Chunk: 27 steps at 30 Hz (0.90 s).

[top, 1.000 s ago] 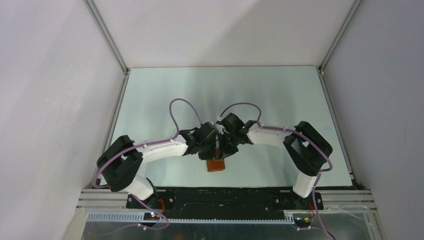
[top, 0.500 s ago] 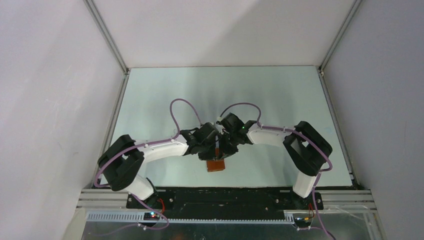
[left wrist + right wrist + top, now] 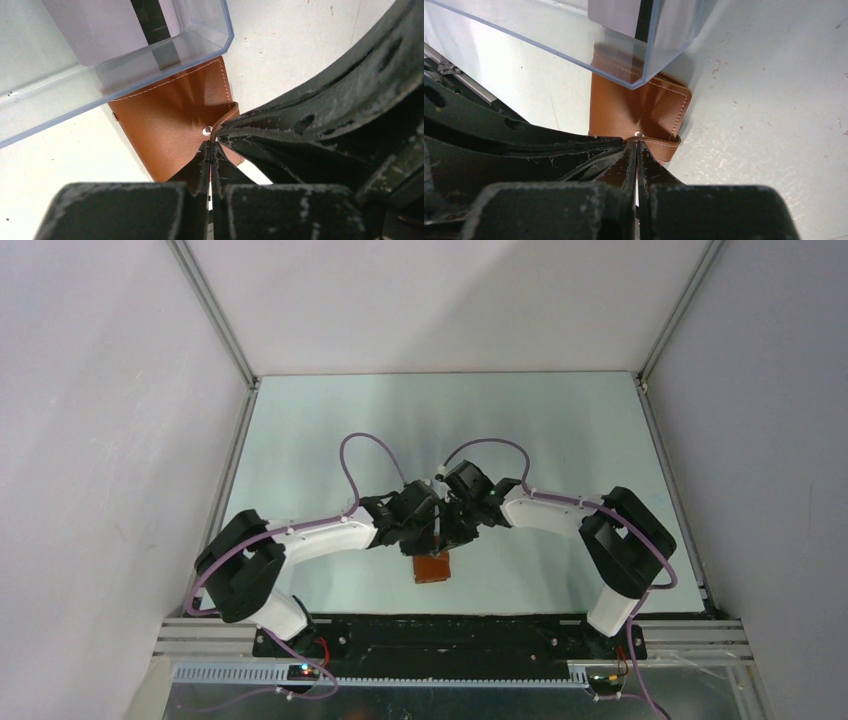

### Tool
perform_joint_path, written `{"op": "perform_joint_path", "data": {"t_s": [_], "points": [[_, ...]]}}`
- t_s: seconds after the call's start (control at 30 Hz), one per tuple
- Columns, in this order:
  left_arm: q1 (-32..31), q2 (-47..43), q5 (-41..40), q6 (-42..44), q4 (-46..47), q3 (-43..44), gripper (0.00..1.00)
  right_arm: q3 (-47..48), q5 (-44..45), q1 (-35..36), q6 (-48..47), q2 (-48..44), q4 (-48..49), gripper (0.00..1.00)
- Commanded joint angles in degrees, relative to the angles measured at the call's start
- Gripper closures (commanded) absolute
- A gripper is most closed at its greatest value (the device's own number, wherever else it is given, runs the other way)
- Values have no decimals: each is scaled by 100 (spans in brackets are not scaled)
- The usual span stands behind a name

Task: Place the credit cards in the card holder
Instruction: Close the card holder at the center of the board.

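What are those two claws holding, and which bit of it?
Both the left gripper and right gripper appear pinched shut on the card holder, at its snap tab.

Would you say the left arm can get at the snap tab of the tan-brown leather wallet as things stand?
Probably yes: the closed left pincer has its tips right at the snap tab on the tan-brown leather wallet, though the right pincer crowds the same spot.

The top camera looks down from high behind the robot onto the pale flat table (image 3: 560,430). Both wrist cameras look close-up from opposite sides. All three views share the tan-brown leather folding wallet (image 3: 432,567).
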Motion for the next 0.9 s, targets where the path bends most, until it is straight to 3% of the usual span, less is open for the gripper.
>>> {"op": "perform_joint_path", "data": {"t_s": [0.0,0.87], "points": [[-31,-37,-98,107,98,215,100,19,97,-43,-59,-119,25,100],[-30,160,-61,-26,103,-25,100,23,-22,65,-33,361,157,100]]}}
